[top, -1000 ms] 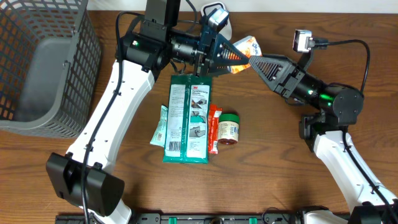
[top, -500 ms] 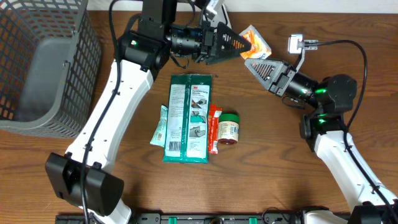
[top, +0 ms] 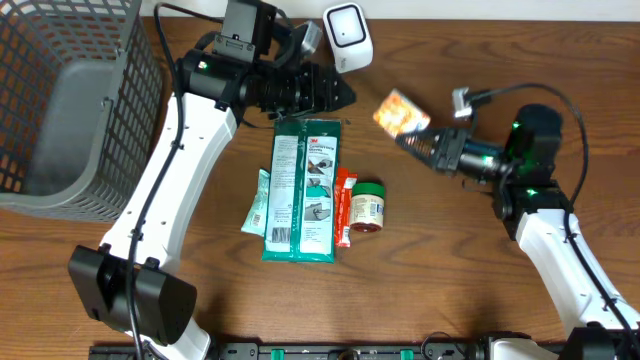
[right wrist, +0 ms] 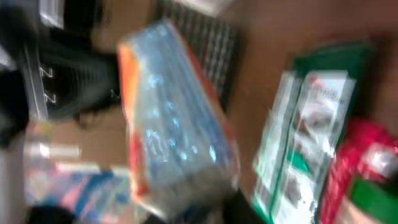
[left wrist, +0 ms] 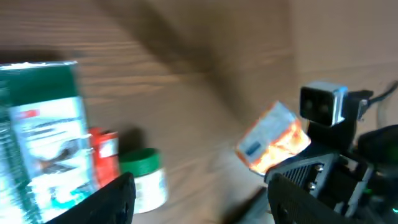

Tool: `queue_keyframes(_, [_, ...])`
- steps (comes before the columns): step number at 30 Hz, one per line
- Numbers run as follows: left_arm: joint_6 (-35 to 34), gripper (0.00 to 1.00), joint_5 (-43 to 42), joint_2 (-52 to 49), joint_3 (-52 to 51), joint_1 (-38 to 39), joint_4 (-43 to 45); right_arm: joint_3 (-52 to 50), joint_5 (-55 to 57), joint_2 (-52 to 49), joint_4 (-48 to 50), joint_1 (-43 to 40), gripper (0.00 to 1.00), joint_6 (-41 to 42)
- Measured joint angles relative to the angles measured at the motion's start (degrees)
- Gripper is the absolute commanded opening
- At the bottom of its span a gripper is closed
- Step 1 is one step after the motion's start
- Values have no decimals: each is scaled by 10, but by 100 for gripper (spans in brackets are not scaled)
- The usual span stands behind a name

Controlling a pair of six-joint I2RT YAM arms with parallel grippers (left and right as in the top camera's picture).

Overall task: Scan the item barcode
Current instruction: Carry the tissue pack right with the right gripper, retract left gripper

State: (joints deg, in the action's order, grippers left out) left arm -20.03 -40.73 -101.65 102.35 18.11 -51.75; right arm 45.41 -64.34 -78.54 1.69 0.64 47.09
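Observation:
The item, an orange and blue packet (top: 399, 112), hangs above the table at the tip of my right gripper (top: 418, 140), which is shut on its lower end. In the right wrist view the packet (right wrist: 174, 118) fills the middle, blurred, and no barcode can be made out on it. My left gripper (top: 343, 95) is open and empty, a short way left of the packet. Its wrist view shows the packet (left wrist: 273, 144) held by the right arm's black jaws, beyond my open left gripper (left wrist: 202, 202). A white scanner (top: 347, 35) stands at the back edge.
A grey wire basket (top: 60, 100) fills the left side. In the middle lie a green 3M pack (top: 303, 190), a teal sachet (top: 258, 203), a red stick pack (top: 345, 205) and a green-lidded jar (top: 368, 207).
My left gripper has opened, let go of the packet and drawn back to the left. The right gripper has closed on the packet and carried it down.

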Motion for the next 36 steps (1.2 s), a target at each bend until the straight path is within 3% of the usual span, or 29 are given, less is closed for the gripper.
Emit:
queue_keyframes(4, [17, 69, 77, 0, 0, 0, -37, -3, 97, -2, -151, 0, 1, -80])
queue_keyframes(12, [25, 69, 200, 0, 0, 0, -99, -3, 289, -2, -320, 0, 1, -143])
queue_keyframes(18, [24, 69, 262, 0, 0, 0, -115, -3, 355, -2, -354, 0, 11, -177])
queue_keyframes(23, [15, 69, 292, 0, 0, 0, -129, -3, 361, -10, -367, -1, 1, -180])
queue_keyframes(36, [1, 69, 306, -10, 0, 0, -147, -3, 203, -56, -283, -99, 1, -69])
